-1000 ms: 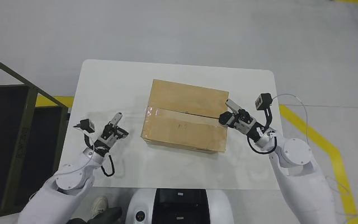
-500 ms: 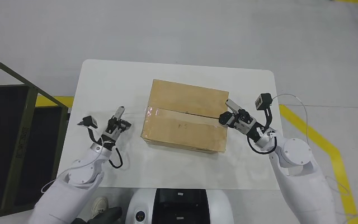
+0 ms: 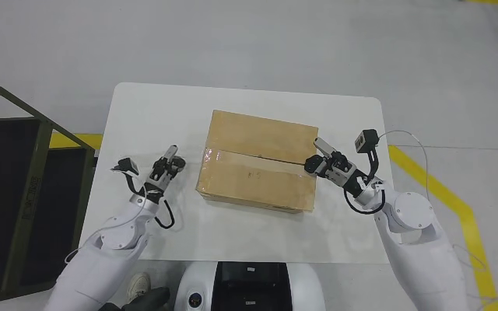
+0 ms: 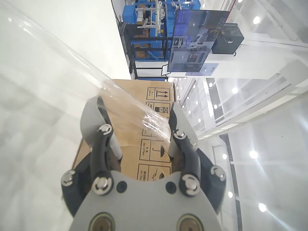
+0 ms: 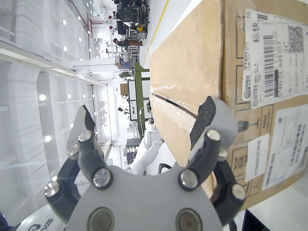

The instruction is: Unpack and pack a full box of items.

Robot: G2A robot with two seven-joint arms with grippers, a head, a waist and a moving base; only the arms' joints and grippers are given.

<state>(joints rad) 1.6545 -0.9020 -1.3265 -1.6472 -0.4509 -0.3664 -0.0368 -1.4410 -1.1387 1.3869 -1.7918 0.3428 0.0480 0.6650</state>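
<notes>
Cardboard box (image 3: 259,161), from above, centred on table (image 3: 140,109), seam (image 3: 257,157) taped; left tool (image 3: 166,165) just beside 1 end, right tool (image 3: 323,158) at the other. Left wrist: spread apart, clear tape strip (image 4: 134,109) across. Right wrist: spread apart by seam. Probably stiff, heavy; grip flap edges.

The cardboard box (image 5: 192,61) bears a white shipping label (image 5: 284,73) with a barcode (image 5: 270,56) and a square code (image 5: 296,39) on one end, a second printed white label (image 5: 286,145) beside it; the opposite end shows black handling signs: up-arrows (image 4: 158,94) and an umbrella (image 4: 156,150)
</notes>
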